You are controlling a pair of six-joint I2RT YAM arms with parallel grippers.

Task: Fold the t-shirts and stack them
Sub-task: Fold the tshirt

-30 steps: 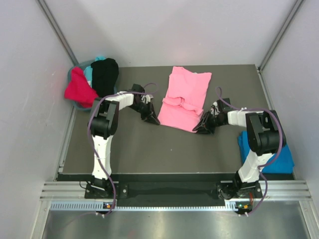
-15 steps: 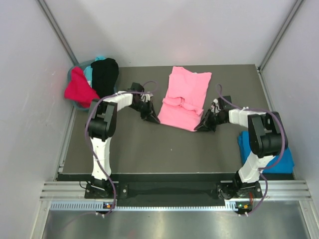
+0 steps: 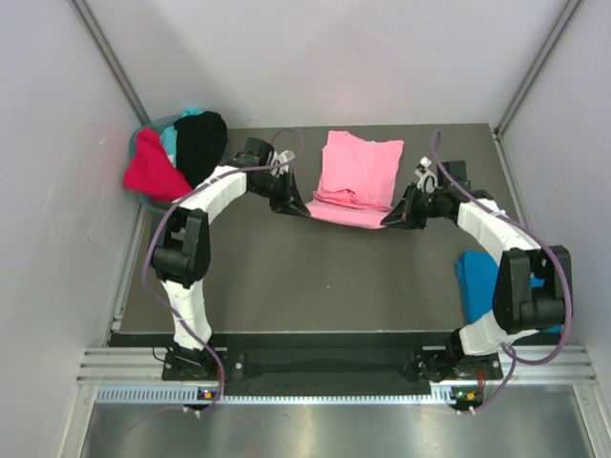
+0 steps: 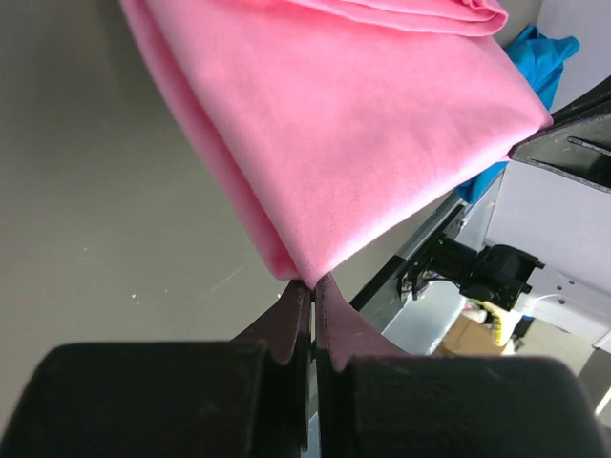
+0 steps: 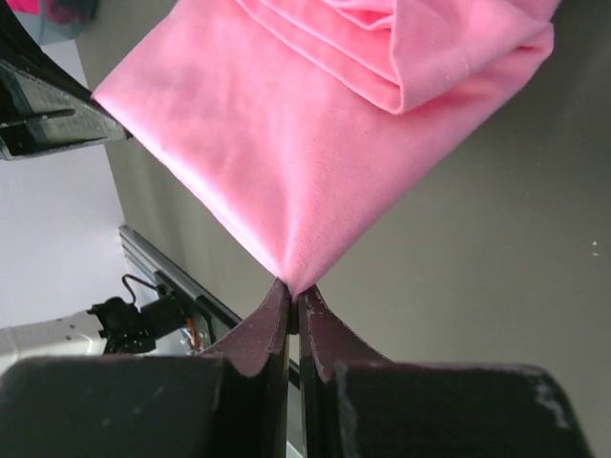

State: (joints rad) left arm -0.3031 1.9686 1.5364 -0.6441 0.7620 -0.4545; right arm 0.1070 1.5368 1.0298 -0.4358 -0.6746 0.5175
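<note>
While you view the scene from above, the pink t-shirt (image 3: pixel 361 170) lies toward 12 o'clock on the desk (image 3: pixel 315 277). Its far part lies flat, and its near edge is drawn in a straight line between your two claws.

Your left claw (image 3: pixel 294 205) is clamped on the corner at the 9 o'clock end of that edge. In the left wrist view, its jaws meet on a small peak of pink cloth, and the fabric spreads away from them in a doubled layer.

Your right claw (image 3: pixel 393 219) is clamped on the corner at the 3 o'clock end. Its own camera shows the same thing: the jaws are closed on a pointed tip of pink cloth, with folded layers bunched beyond it.

At 4 o'clock, partly behind your right arm, lies the blue t-shirt (image 3: pixel 475 281), well apart from the pink one.

At 10 o'clock, a bin (image 3: pixel 135 143) sits at the desk's corner. The red t-shirt (image 3: pixel 151 174), the black t-shirt (image 3: pixel 201 143) and a strip of the teal t-shirt (image 3: pixel 171 140) are heaped in it and spill over its rim.
</note>
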